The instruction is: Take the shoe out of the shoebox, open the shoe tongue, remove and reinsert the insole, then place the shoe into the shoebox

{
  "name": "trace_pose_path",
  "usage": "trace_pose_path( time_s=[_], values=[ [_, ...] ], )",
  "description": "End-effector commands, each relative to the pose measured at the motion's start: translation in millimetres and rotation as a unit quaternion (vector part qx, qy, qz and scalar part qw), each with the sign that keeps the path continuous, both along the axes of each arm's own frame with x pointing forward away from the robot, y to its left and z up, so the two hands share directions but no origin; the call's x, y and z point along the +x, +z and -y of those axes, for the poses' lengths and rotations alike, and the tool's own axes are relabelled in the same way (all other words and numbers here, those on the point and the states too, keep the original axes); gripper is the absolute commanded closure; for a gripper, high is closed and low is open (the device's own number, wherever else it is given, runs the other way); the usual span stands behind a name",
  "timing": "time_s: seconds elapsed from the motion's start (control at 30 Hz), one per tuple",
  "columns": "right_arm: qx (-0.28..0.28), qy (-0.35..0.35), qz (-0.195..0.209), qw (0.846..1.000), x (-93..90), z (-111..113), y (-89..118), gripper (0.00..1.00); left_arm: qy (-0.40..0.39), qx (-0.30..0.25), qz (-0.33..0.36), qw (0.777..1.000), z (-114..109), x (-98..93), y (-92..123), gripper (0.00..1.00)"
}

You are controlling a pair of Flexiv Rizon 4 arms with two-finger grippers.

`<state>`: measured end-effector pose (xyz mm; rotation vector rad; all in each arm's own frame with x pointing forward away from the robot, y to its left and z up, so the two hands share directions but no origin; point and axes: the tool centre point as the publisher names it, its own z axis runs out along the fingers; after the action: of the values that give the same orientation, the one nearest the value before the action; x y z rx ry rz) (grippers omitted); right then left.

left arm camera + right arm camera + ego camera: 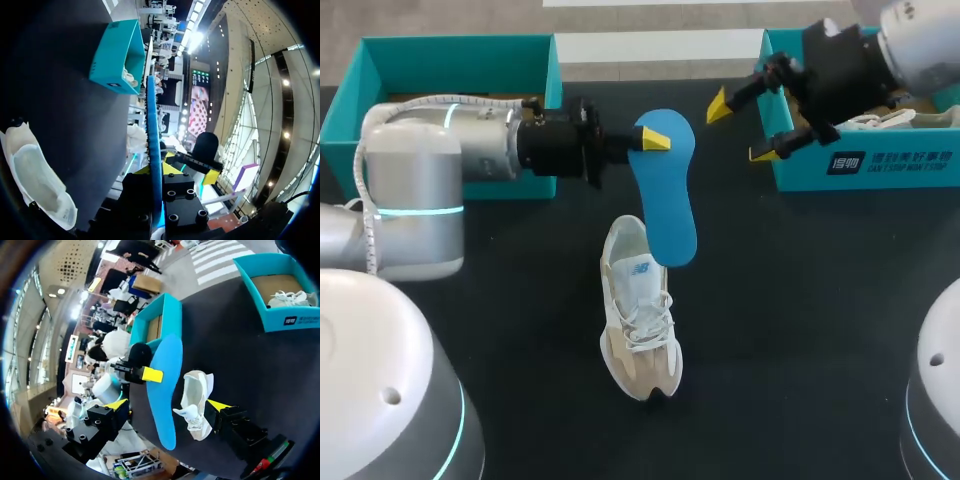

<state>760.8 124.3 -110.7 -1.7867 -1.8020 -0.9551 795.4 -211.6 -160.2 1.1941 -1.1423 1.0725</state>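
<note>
left pincer (pixel 650 140) clamped blue insole (pixel 670 210) above shoe (pixel 638 320) | right pincer (pixel 741 130) gaped wide, empty, near right shoebox (pixel 880 165) | shoe stood on tabletop (pixel 800 300)

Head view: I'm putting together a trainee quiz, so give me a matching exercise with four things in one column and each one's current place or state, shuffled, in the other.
Things
1. insole
2. shoe
3. right hand
4. right shoebox

Place or state
A. open, holding nothing
B. contains a second white shoe
C. clamped in the left hand
D. standing on the dark table

Pairs: 1-C, 2-D, 3-A, 4-B
</note>
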Motion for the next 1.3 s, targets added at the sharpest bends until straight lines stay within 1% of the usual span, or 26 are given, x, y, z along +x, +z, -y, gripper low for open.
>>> trace_pose_path(
  time_s=[0.03,0.17,0.2,0.23,0.47,0.5,0.53,1.23,1.3],
  values=[
    [-0.124,0.002,0.001,0.992,2.9,-16,8,0.00,0.005,-0.001,0.000,1.000,3,-0.6,-3,1.00],
    [-0.165,0.002,-0.008,0.986,1.4,-23,8,0.00,0.010,0.000,0.001,1.000,4,-0.8,-5,1.00],
    [-0.171,0.010,0.004,0.985,1.1,-25,9,0.00,0.011,0.000,0.000,1.000,5,-0.9,-5,1.00],
    [-0.173,0.012,0.007,0.985,0.4,-27,9,0.00,0.011,0.000,-0.001,1.000,5,-1.1,-6,1.00],
    [-0.229,0.010,-0.008,0.973,-1.2,-37,12,0.00,0.014,0.004,-0.002,1.000,7,-1.8,-5,1.00],
    [-0.247,0.009,-0.016,0.969,-1.5,-38,13,0.00,0.014,0.004,-0.002,1.000,7,-1.8,-5,1.00],
    [-0.281,-0.004,-0.043,0.959,-1.9,-39,13,0.00,0.014,0.004,-0.002,1.000,7,-1.8,-5,1.00],
    [-0.281,-0.004,-0.043,0.959,-1.9,-39,13,0.00,0.014,0.004,-0.002,1.000,7,-1.8,-5,1.00],
    [-0.286,0.011,-0.044,0.957,-1.6,-43,7,0.00,0.014,0.004,-0.002,1.000,7,-1.8,-5,1.00]
  ],
)
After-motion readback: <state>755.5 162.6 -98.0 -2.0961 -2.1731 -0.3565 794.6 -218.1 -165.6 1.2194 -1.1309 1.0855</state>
